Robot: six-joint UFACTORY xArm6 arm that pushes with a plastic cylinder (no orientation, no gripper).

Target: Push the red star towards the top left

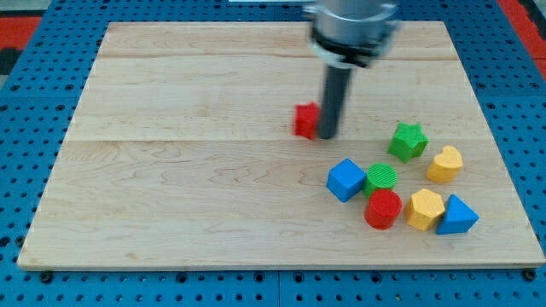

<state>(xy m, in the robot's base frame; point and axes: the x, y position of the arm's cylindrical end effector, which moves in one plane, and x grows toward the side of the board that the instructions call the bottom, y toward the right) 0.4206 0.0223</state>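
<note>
The red star (304, 120) lies near the middle of the wooden board (171, 170), a little right of centre; my rod hides part of it. My tip (328, 135) rests on the board at the star's right side, touching or nearly touching it. The rod rises from there to the arm's blurred body at the view's top.
A cluster of blocks lies at the lower right: a green star (408, 141), a yellow heart (444, 164), a blue cube (345, 179), a green cylinder (381, 177), a red cylinder (383, 209), a yellow hexagon (424, 209), a blue triangle (457, 216).
</note>
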